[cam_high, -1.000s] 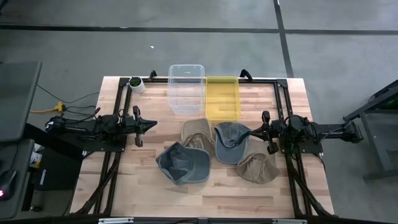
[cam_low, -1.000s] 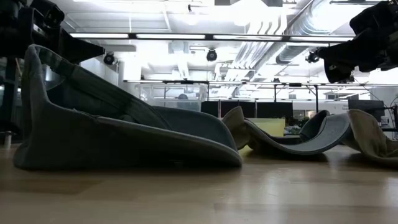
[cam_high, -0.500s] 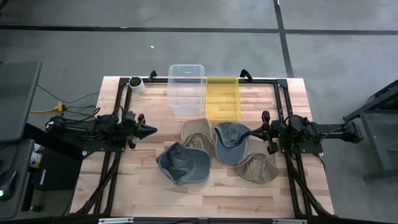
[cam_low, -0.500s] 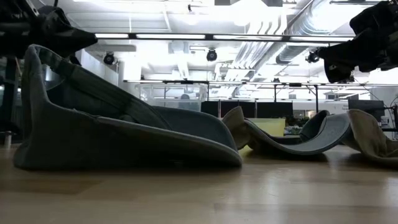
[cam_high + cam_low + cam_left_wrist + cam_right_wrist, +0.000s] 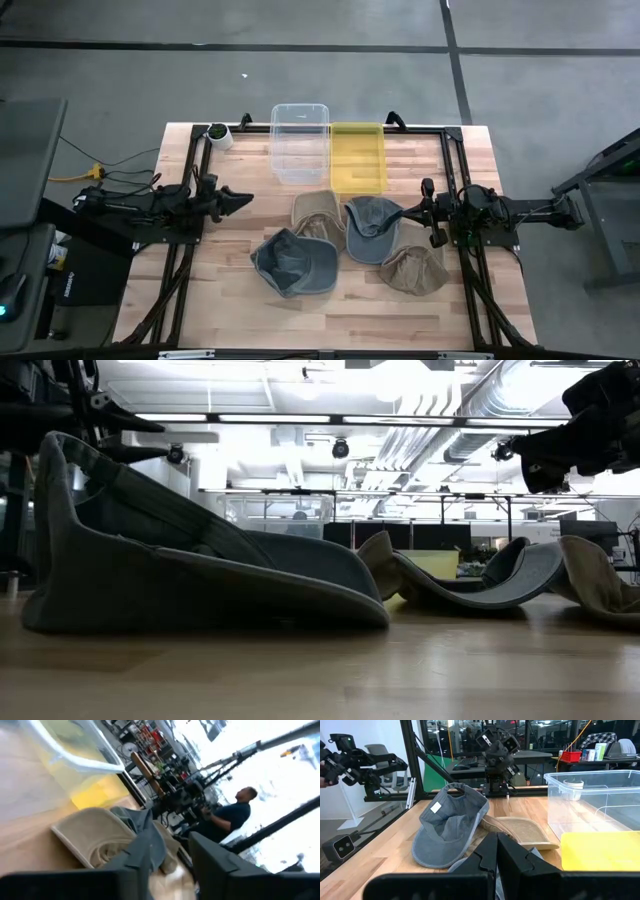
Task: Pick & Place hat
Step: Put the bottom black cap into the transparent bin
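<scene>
The task looks to be at its start: four hats lie in a cluster mid-table, none held, with the grey hat (image 5: 293,263) nearest the left tool (image 5: 240,197), which hovers with its fingers parted, near that hat and short of the cluster. The right tool (image 5: 413,211) waits pressed together, empty, beside another grey hat (image 5: 372,228). Next, I judge, the left tool must descend onto a hat's edge and pinch it, then carry it to the clear bin (image 5: 300,143) or yellow bin (image 5: 358,158).
</scene>
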Robot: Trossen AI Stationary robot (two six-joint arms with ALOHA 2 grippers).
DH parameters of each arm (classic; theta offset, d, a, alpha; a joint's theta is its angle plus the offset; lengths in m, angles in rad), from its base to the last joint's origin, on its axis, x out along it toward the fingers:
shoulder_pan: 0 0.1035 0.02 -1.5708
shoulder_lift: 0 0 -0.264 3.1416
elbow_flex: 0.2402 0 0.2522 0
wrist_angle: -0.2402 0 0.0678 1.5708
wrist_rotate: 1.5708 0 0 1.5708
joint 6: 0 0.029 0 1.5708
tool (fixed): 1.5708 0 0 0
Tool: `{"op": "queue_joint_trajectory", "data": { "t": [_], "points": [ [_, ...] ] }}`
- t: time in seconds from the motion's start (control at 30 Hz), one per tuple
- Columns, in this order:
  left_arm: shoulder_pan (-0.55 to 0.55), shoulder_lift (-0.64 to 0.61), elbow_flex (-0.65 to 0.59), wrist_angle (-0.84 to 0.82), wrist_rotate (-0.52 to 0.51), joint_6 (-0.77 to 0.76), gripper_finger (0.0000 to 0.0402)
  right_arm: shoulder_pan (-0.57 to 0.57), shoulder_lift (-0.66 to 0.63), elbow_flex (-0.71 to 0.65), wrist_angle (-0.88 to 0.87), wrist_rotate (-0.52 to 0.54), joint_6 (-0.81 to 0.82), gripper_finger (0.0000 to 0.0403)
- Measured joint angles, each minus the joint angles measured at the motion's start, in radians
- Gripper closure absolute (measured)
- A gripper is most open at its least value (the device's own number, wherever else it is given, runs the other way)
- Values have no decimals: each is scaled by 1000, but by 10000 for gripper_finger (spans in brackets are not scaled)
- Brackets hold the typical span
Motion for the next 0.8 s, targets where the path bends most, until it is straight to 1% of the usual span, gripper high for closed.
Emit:
{"op": "queue_joint_trajectory", "data": {
  "t": [0.07,0.13,0.23,0.37,0.47,0.67,0.8],
  "points": [
    [0,0,0,0,8,-60,245,0,0,0,0,0,0,398],
    [0,0,0,0,34,-127,222,0,0,0,0,0,0,398],
    [0,10,21,-33,76,-190,209,0,0,0,0,0,0,398],
    [0,64,99,-146,81,-226,216,0,0,0,0,0,0,398],
    [0,137,180,-241,95,-255,228,0,0,0,0,0,0,398],
    [0,340,370,-498,171,-302,240,0,0,0,0,0,0,398],
    [0,472,471,-618,236,-318,240,0,0,0,0,0,0,398]
  ]
}}
